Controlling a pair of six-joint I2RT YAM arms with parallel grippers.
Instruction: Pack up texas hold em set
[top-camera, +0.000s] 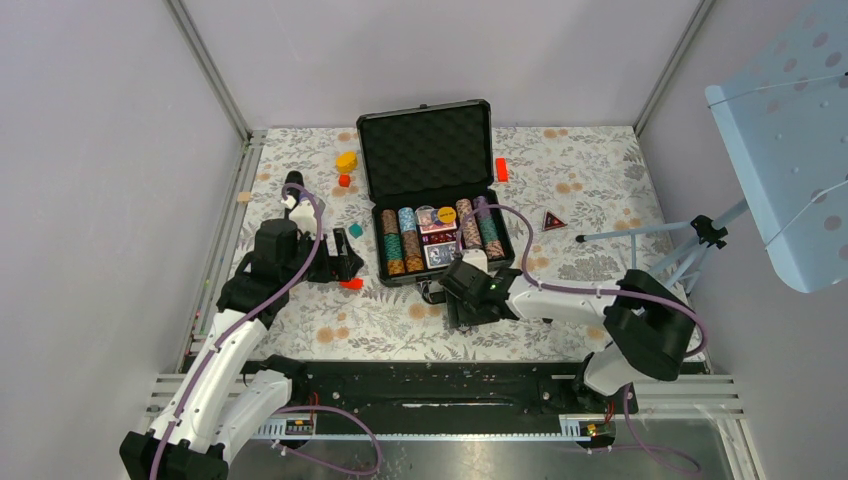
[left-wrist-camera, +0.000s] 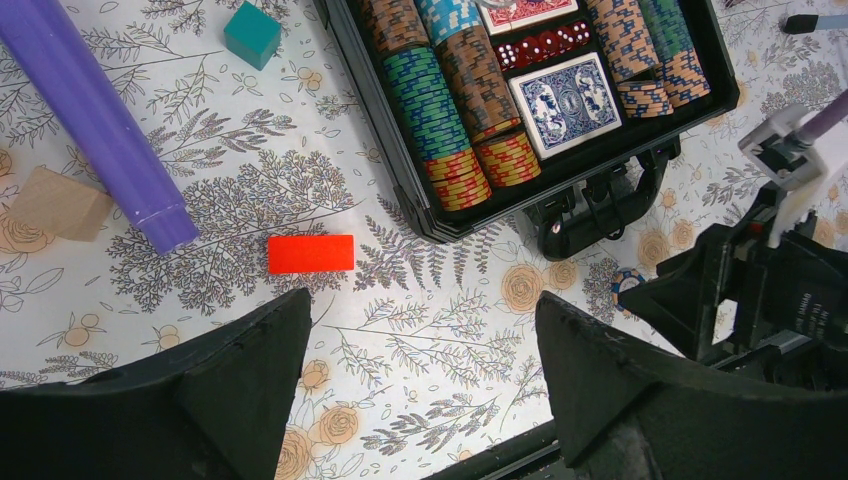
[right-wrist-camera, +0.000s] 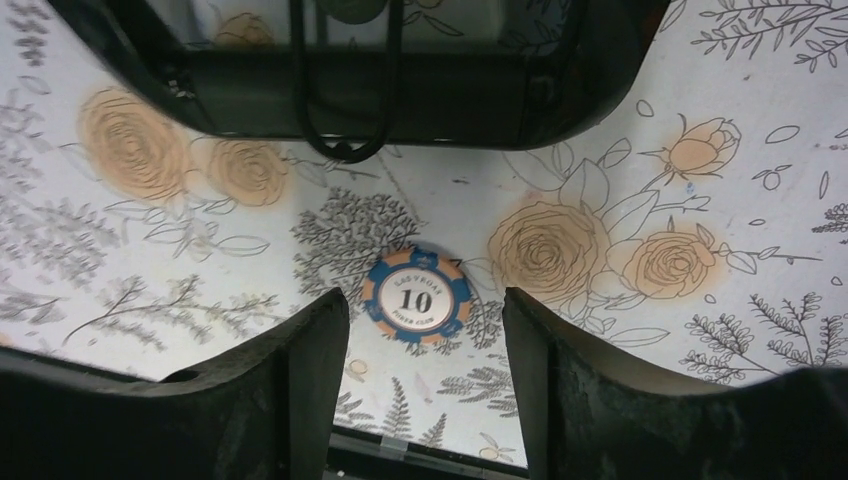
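Note:
The black hard case (top-camera: 369, 190) lies open at the table's middle, its egg-crate foam lid (top-camera: 425, 150) raised at the back. Rows of striped chips (left-wrist-camera: 440, 100), a blue-backed card deck (left-wrist-camera: 565, 100) and red dice (left-wrist-camera: 540, 45) sit inside. One loose blue-and-orange "10" chip (right-wrist-camera: 417, 297) lies flat on the floral cloth just in front of the case handle (right-wrist-camera: 345, 100); it also shows in the left wrist view (left-wrist-camera: 628, 283). My right gripper (right-wrist-camera: 425, 340) is open, fingers either side of the chip and low over it. My left gripper (left-wrist-camera: 425, 350) is open and empty, left of the case.
A red block (left-wrist-camera: 311, 253), a purple cylinder (left-wrist-camera: 90, 120), a teal block (left-wrist-camera: 251, 32) and a wooden block (left-wrist-camera: 60, 203) lie left of the case. A yellow block (top-camera: 346, 160), another red block (top-camera: 501, 168) and a dark triangle (top-camera: 553, 221) lie around the case. A tripod (top-camera: 690, 245) stands at the right.

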